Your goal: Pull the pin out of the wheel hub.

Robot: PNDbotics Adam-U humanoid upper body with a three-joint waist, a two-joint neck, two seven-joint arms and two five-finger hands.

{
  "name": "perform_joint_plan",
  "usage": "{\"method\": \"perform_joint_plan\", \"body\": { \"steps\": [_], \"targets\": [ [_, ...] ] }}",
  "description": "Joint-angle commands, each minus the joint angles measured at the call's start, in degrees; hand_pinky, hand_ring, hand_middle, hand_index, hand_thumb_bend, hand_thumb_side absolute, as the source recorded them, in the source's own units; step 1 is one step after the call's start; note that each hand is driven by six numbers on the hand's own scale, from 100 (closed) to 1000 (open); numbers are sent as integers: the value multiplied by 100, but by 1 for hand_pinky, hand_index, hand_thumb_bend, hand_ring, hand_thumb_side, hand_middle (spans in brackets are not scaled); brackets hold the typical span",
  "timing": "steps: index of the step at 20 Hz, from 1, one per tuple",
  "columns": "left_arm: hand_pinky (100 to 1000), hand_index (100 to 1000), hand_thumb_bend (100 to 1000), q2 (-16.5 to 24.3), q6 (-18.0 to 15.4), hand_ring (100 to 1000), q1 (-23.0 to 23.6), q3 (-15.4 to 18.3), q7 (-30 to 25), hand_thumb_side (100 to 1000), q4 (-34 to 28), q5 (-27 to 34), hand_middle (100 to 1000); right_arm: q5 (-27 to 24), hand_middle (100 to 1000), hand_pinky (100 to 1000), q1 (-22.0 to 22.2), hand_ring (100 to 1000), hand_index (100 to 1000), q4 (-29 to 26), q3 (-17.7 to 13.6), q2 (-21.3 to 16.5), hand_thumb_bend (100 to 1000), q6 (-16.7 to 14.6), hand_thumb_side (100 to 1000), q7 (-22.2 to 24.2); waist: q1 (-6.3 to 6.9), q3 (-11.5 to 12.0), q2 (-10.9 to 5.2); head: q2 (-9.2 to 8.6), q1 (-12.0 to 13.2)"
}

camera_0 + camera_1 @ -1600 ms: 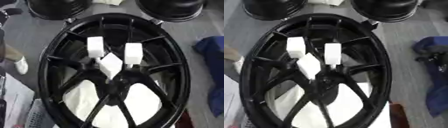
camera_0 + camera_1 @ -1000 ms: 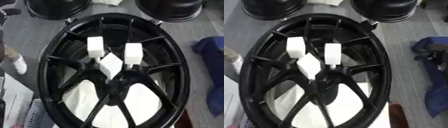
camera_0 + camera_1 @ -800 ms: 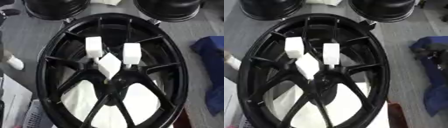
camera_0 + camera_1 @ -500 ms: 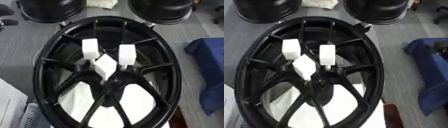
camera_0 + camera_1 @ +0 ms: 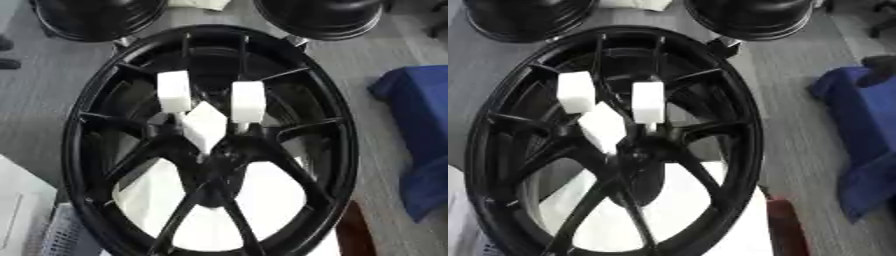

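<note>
A large black spoked wheel hub [image 5: 96, 100] lies flat and fills most of both views. Three white block-shaped pins stand up near its centre: one on the left [image 5: 173, 91], one on the right [image 5: 248, 101], and one lower, between them, turned like a diamond [image 5: 204, 125]. The dark centre of the hub [image 5: 214, 172] sits just below the pins. White material [image 5: 262, 197] shows through the gaps between the lower spokes. Dark fingers of my hands show at the left edge of the left eye view and the right edge of the right eye view.
Two more black wheels stand at the far edge, left [image 5: 96, 17] and right [image 5: 319, 15]. A blue cloth-like thing [image 5: 864, 135] lies on the grey floor to the right. A dark red object [image 5: 785, 227] sits by the hub's lower right rim. A pale box edge [image 5: 17, 210] shows lower left.
The whole picture has shifted, so the camera has moved. A person's shoe at the left edge has gone out of view. The wheel and pins stay as they were.
</note>
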Motion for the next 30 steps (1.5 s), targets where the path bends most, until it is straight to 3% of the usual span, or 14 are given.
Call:
{"method": "perform_joint_plan", "body": {
  "steps": [1,9,14,17,23,30],
  "targets": [
    [621,753,100,201,-37,688,82,134,107,770,-146,-28,578,-134,663,896,-98,719,777,-117,12,-636,100,-280,453,-197,5,-6,-114,57,59],
    [622,753,100,249,-69,690,291,195,200,768,-210,-107,579,-337,692,884,-475,745,785,192,166,-1786,100,-981,376,-716,-38,-43,-125,96,82],
    [622,753,100,288,-75,690,327,228,246,768,-201,-119,579,-616,700,875,-1012,750,790,648,353,-2519,100,-1309,340,-783,-63,6,-144,95,-39],
    [622,753,100,281,-69,690,337,218,242,768,-168,-115,579,-844,707,875,-1457,755,793,1016,523,-2777,100,-1395,333,-689,-82,67,-178,101,-118],
    [620,752,100,200,-47,689,367,151,203,780,-38,-63,578,-1145,709,879,-2450,755,796,1479,1039,-2400,100,-1184,358,-114,-129,193,-293,141,-217],
    [619,752,100,137,-33,690,447,135,177,785,12,-55,578,-874,721,873,-3588,763,800,1995,1679,-1735,100,-1005,310,586,-174,297,-408,250,-342]
  ]
}}
